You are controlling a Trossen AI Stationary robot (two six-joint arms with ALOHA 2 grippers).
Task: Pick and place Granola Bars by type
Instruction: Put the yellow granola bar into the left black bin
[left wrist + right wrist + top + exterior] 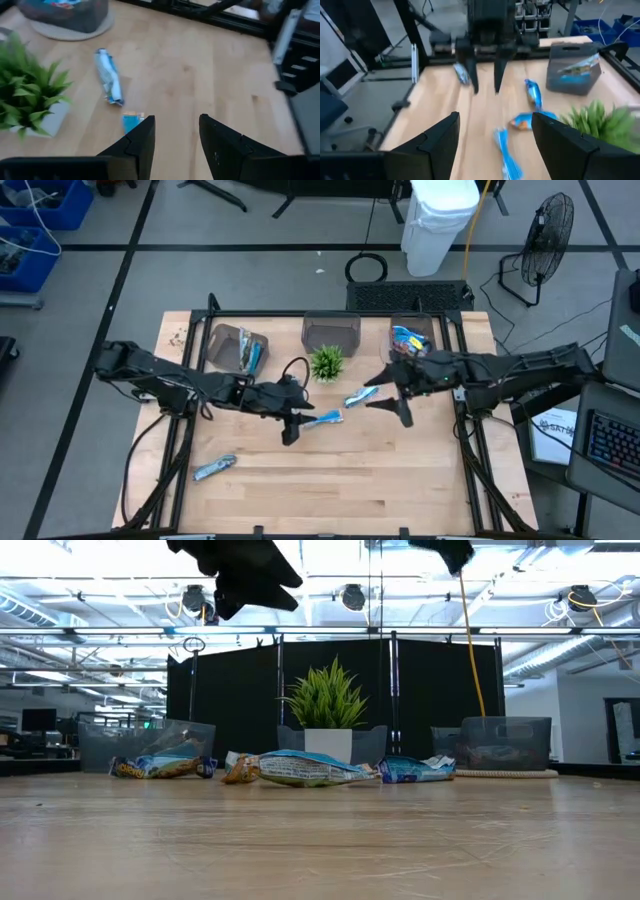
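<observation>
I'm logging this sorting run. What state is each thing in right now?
Left gripper: open, empty, above the table beside a bar.
Right gripper: open, empty, raised mid-table.
Blue-and-white wrapped granola bar by the left gripper: lying flat, unheld.
Two blue bars near the plant: lying flat, unheld.
Blue-silver bar at the front left: lying flat, alone.
Left clear bin: holds bars.
Middle bin: looks empty.
Right bin: holds bars.
Small green plant: upright.

Wooden table [400,480]: four loose granola bars [214,469], plant [326,363], three bins [331,333] along far edge.
</observation>
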